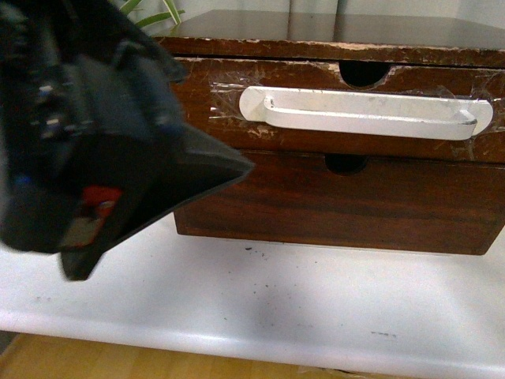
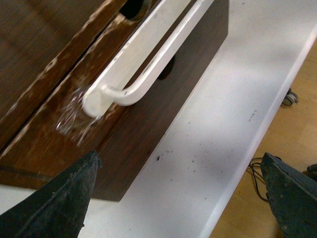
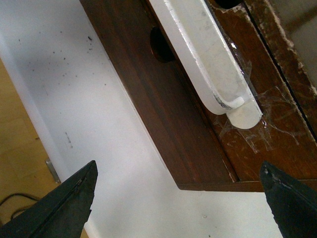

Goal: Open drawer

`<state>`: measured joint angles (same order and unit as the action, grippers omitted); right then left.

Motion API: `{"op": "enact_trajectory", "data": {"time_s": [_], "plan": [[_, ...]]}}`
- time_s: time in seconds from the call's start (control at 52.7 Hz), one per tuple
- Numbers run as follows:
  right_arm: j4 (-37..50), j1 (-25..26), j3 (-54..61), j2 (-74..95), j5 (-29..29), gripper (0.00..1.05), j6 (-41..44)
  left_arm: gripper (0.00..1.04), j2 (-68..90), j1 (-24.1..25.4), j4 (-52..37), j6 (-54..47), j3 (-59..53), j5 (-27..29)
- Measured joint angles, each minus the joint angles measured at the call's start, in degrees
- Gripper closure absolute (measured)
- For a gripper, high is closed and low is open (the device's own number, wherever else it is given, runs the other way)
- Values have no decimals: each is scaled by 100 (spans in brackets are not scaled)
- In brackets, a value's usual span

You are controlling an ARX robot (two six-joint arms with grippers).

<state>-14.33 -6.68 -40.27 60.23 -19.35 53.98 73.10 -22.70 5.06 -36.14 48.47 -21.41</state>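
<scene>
Reach toward the drawer [image 1: 304,80] came down to its white handle [image 1: 363,118], which ran level across the scratched upper front from the robot's left to its right, under the half-round notch [image 1: 363,73]. The drawer looked shut, its face about flush with the plain lower front [image 1: 339,205] beneath it. Both grippers were spread wide and held nothing. The left gripper [image 2: 178,198] hung off the handle's left end, with the bar's rounded end and its clear tape just ahead of one dark fingertip [image 2: 64,198]. The right gripper [image 3: 178,198] faced the handle's right end in the same way, clear of the wood. Neither touched the handle, and the wrist views did not settle which was closer. In the front view only the left arm [image 1: 95,134] showed, a blurred dark mass close to the camera and before the chest's left corner. In both wrist views the bar ran slantwise across the line between the fingertips, so a grip would probably need a turn of the wrist to set them above and below it. The drawer would slide toward the robot, over the white table [image 1: 276,292] in front of the chest. That strip was bare but for dark specks, and beyond its front edge lay the wooden floor [image 1: 118,359].
</scene>
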Motion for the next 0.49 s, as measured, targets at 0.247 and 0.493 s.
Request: {"op": "enact_trajectory", "data": {"time_s": [0.247,0.493], "plan": [[-111,-116,-382,549,44,9,452,6,1032,-431,450,-535,1095,2],[-118,-310,-748,1115,131,9,531,6,1484,-560,765,-828,1526,109]]}}
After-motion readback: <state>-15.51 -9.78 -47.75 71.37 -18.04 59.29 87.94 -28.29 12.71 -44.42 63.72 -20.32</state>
